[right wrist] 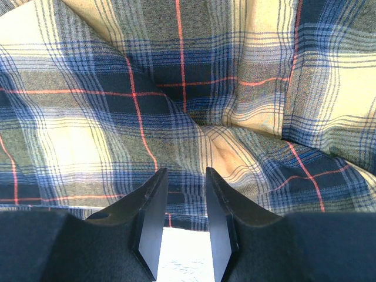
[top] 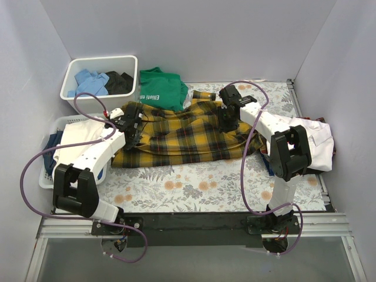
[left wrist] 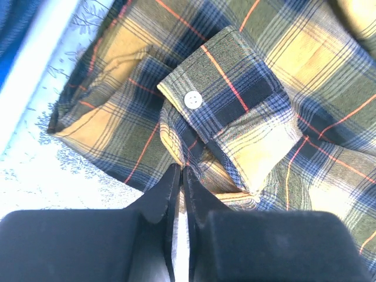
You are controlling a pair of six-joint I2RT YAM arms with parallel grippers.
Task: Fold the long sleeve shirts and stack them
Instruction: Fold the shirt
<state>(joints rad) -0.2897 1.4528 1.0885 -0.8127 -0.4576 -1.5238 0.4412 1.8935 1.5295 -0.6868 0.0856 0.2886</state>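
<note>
Yellow and black plaid shirt [top: 182, 138] lies spread out in the middle of the flowered table [top: 194, 182], and a wide strip of table shows in front of its near edge. The left gripper [left wrist: 179, 175] is squeezed together, its tips touching the cloth by the buttoned cuff [left wrist: 229, 100]. The right gripper [right wrist: 187, 176] holds its fingers apart at the shirt's edge. A white shirt [top: 314, 141] lies at the table's right edge. A green T-shirt [top: 160, 87] sits just behind.

Probably lab booth; plain white walls [top: 194, 35]
</note>
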